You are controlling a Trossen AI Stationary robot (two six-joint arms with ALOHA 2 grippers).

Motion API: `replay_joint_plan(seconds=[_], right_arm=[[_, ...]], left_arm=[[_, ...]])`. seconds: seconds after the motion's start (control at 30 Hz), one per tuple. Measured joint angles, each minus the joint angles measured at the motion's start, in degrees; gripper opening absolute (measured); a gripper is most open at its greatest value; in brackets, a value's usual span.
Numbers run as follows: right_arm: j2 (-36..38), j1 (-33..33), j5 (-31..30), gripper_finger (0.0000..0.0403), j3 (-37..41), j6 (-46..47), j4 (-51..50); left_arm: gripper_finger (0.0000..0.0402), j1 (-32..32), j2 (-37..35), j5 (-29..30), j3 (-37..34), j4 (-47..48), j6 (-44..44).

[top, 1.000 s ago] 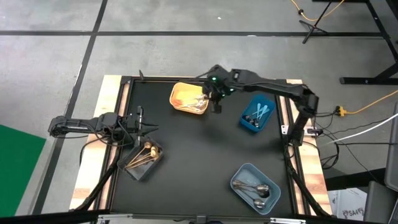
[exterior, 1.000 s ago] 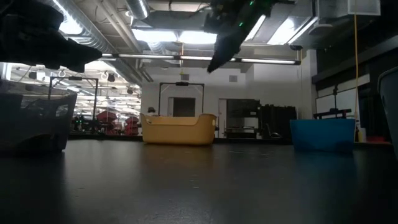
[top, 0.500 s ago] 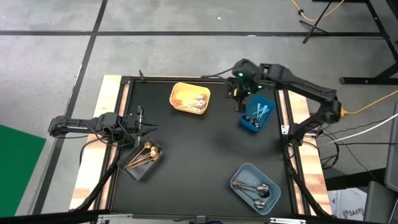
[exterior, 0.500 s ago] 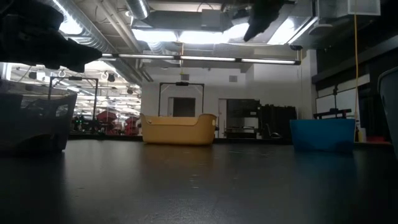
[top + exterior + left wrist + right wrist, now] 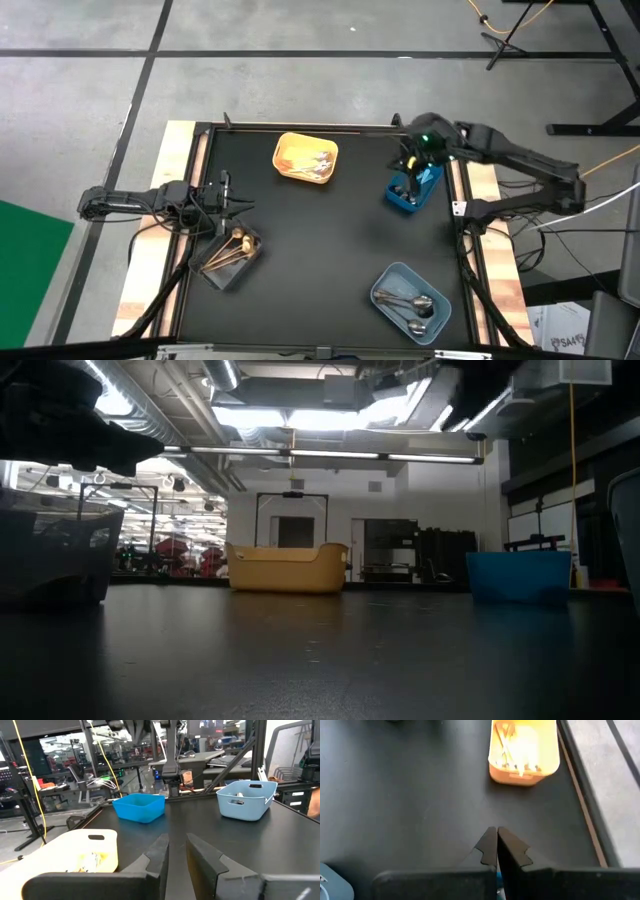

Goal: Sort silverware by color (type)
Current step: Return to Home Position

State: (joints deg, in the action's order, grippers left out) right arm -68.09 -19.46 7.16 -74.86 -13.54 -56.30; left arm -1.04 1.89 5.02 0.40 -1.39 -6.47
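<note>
The black worktop (image 5: pixel 330 240) carries four bins, and as far as I can see every piece of silverware (image 5: pixel 408 303) lies inside one of them, with none loose on the mat. The right arm (image 5: pixel 500 150) reaches in from the right edge. Its jaws are pressed together on nothing and hang directly over the blue bin (image 5: pixel 405 198) beside that edge. The left arm (image 5: pixel 130 203) waits at the left edge with its jaws a narrow slit apart and bare, just above the clear bin (image 5: pixel 222 275).

The yellow bin (image 5: pixel 280 155) sits near the back edge, well apart from the right jaws. The grey-blue bin (image 5: pixel 380 290) sits toward the front-right corner.

For the pull-back home, I judge the relation that matters is this — the silverware in the blue bin lies straight beneath the right jaws. So I want height first, then a draw outward over the right edge. There is open room that way, with only the bin's wall to mind. Which way those pieces run lengthwise I cannot tell under the arm.
</note>
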Motion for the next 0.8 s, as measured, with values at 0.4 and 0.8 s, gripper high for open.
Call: replay_joint_plan(seconds=[0.4, 0.8], right_arm=[[26.1, 0.0, 0.0, 0.0003, 34.6, 11.7, 13.9], [52.6, -0.1, 1.9, 0.0003, 48.6, 17.2, 30.0]], left_arm=[[0.0060, 0.0, 0.0, 0.0, 0.0, 0.0, 0.0], [0.0060, 0.0, 0.0, 0.0, 0.0, 0.0, 0.0]])
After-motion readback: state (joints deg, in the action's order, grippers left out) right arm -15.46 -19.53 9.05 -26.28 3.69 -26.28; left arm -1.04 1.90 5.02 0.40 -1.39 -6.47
